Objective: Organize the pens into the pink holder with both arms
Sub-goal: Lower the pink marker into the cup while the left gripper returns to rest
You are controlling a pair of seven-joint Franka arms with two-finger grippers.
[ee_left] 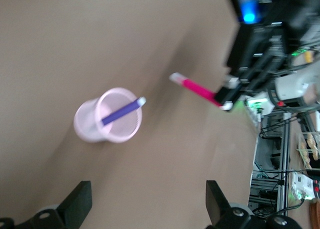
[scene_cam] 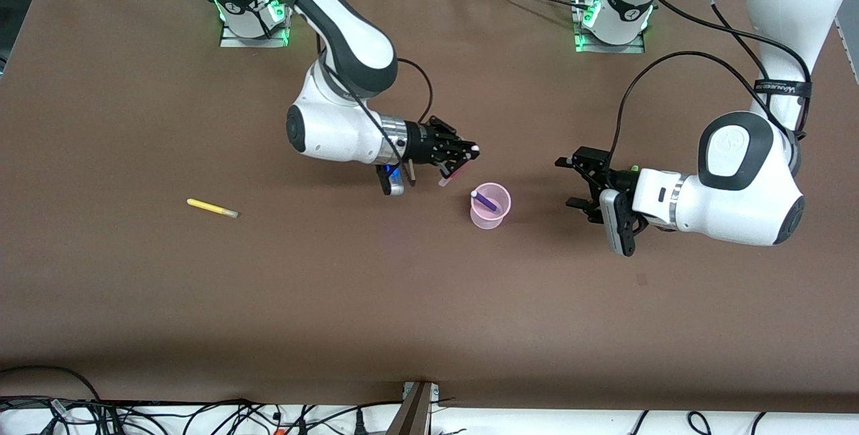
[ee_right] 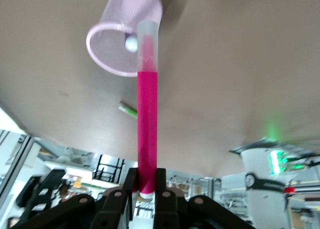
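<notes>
Near the middle of the front view, a small pink holder (scene_cam: 490,206) stands upright on a brown table (scene_cam: 429,301). A dark purple pen (scene_cam: 483,201) leans inside it, pale tip poking above the rim.

Just up and toward the picture's left of the holder, the right gripper (scene_cam: 460,161) hangs in the air, reaching in from the white right arm (scene_cam: 335,39) whose base sits at the upper left of the frame. Its fingers are clamped on one end of a magenta pen (scene_cam: 451,175), which slants down toward the holder; the pen's pale free end is close to the holder's rim but not inside it. The right wrist view shows the same grip: the magenta pen (ee_right: 147,104) runs straight out from between the closed-in fingers (ee_right: 131,184), its clear end overlapping the holder's mouth (ee_right: 117,64).

At the centre right of the front view, the left gripper (scene_cam: 576,183) hovers over bare table beside the holder, pointing toward it. Its fingers are spread apart and hold nothing; the left arm (scene_cam: 738,180) is moving.

A yellow pen (scene_cam: 212,208) lies flat on the table at the picture's left, well apart from the holder, toward the right arm's end. A light green pen (ee_right: 128,110) shows small in the right wrist view, lying on the table near the holder.
</notes>
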